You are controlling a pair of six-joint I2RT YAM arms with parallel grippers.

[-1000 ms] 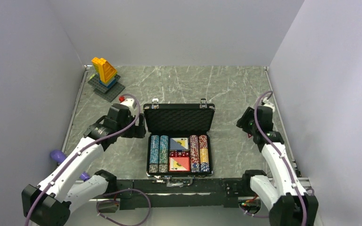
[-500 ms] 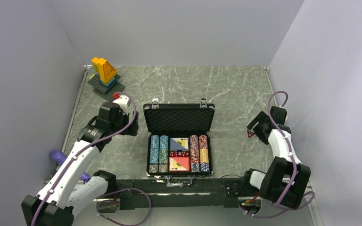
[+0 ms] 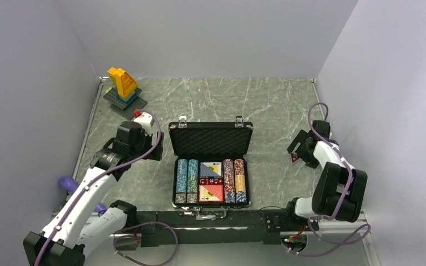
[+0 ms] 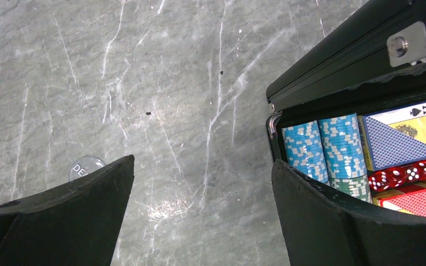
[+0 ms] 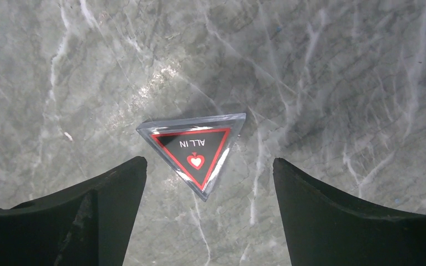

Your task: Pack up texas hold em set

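The black case lies open at the table's middle, lid up. It holds rows of striped chips, two card decks and red dice. My left gripper hangs open just left of the case. In the left wrist view its jaws are wide over bare table, with blue chips and dice beside the right finger. My right gripper is open, holding nothing. A clear triangular "ALL IN" marker lies flat on the table just ahead of its fingers.
A clear round button lies on the table, half hidden by my left finger. The yellow-blue brick tower stands at the back left corner. A purple object sits at the left edge. Walls close in on both sides.
The right gripper's jaws have widened and that arm has folded back toward the right wall, with the triangular marker lying on the table under it. The left gripper drew slightly away from the case.
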